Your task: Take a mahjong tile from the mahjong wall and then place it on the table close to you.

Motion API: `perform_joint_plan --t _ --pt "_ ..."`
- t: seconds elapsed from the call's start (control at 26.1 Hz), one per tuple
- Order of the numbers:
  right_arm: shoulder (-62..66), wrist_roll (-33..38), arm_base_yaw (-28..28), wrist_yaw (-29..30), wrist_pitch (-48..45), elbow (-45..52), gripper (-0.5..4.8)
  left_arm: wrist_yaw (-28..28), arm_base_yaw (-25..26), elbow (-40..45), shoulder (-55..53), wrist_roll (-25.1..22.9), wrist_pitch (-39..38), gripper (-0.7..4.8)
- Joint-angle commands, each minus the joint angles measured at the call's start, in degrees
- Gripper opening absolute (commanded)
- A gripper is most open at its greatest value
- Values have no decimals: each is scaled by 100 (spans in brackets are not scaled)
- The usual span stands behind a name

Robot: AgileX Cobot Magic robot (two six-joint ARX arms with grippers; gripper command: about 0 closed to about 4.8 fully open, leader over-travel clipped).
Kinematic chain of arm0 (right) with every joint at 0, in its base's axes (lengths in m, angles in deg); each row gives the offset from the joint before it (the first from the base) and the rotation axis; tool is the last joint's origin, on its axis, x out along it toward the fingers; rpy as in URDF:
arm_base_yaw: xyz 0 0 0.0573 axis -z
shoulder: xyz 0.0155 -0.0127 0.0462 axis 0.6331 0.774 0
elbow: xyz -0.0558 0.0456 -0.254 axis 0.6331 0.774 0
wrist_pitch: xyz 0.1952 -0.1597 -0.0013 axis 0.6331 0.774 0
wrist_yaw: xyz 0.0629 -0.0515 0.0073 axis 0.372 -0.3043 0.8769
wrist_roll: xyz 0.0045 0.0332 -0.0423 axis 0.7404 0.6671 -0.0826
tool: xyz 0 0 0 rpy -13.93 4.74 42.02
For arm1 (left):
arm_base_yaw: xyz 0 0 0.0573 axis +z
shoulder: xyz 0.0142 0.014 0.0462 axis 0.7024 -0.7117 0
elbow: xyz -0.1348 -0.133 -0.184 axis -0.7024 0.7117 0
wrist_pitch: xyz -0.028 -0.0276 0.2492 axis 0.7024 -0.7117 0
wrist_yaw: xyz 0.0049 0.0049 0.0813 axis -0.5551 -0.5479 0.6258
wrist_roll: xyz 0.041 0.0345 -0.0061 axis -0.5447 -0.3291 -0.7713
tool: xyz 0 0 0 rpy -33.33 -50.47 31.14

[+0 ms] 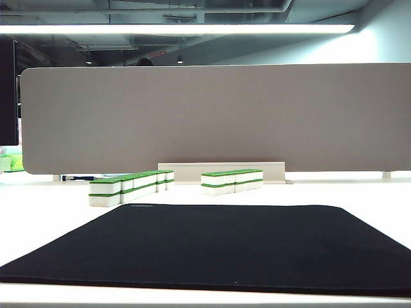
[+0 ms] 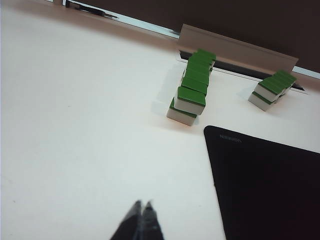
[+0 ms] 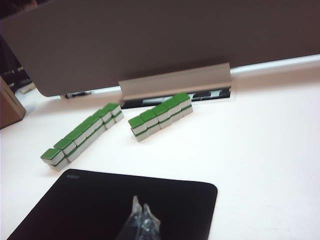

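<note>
Ahead of the left gripper point(image 2: 142, 207), pressed together over bare table point(image 2: 75, 125), the mahjong wall point(image 2: 192, 90) is lying end-on, well apart. The right gripper point(image 3: 141, 210), likewise pressed together over the black mat point(image 3: 100, 200), is facing both rows point(image 3: 160, 116) beyond the mat's far edge.

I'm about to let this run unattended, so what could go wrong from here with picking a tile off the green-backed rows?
1. The small white blocks with green backs sit end to end, two high, in the longer row; a pick may well nudge neighbours.
2. A shorter second row stands close by, so the right gripper, tips together above the black rectangular mat, might go for the wrong one.
3. The left gripper, also shut, hangs over the white table; neither is open for a grasp.
</note>
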State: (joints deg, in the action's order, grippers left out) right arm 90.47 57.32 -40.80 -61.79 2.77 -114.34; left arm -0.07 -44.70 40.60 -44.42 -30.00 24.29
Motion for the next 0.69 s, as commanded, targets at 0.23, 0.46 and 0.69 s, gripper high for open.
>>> perform_joint_plan --t 0.23,0.46,0.69 --pt "1580 -4 2 527 -398 -675 -1 -68 17 -9 -2 17 -33 -2" --pt "2208 -7 2 1034 -658 -879 -1 -68 17 -9 -2 17 -33 -2" --pt "2240 -7 2 1034 -741 -879 -1 -90 17 -9 -2 17 -33 -2"
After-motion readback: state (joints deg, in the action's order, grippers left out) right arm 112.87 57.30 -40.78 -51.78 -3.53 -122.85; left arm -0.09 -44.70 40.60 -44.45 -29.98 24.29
